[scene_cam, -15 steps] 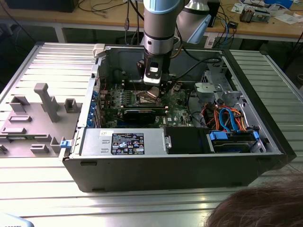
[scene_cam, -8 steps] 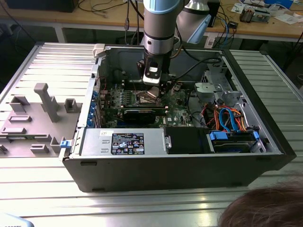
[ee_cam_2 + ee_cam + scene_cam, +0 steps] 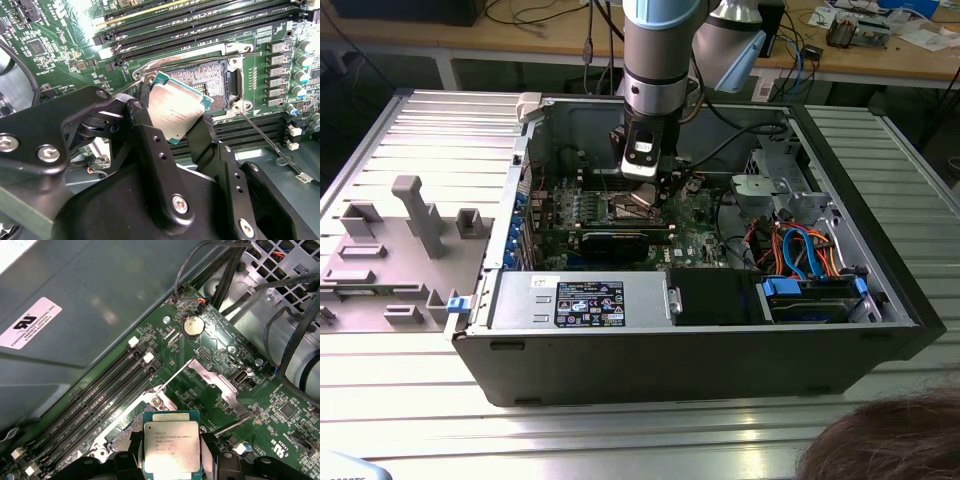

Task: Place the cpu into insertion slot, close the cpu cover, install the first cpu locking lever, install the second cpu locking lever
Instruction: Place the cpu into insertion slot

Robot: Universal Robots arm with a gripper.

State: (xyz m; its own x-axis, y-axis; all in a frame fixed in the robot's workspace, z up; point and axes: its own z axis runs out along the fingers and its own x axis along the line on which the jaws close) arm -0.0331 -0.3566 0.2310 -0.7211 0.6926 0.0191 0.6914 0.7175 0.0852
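Note:
My gripper [image 3: 172,127] is shut on the cpu [image 3: 177,107], a small square chip with a silvery top, pinched at two opposite edges by the black fingers [image 3: 140,120]. The chip hangs tilted just above the insertion slot [image 3: 207,80], whose dark pin field and silver rim lie open on the green board. In the first wrist view the cpu [image 3: 171,442] sits between the fingertips, and the silver cpu cover [image 3: 220,385] stands swung open beyond it. A thin wire locking lever [image 3: 265,140] sticks up beside the socket. In the exterior view the gripper [image 3: 646,190] is deep inside the computer case.
Long black memory slots [image 3: 200,22] flank the socket. A black expansion card [image 3: 620,240], the power supply [image 3: 585,300] and cable bundles [image 3: 800,250] crowd the case [image 3: 670,365]. A grey fixture [image 3: 410,215] stands on the exterior view's left. A person's hair [image 3: 880,445] shows at the front.

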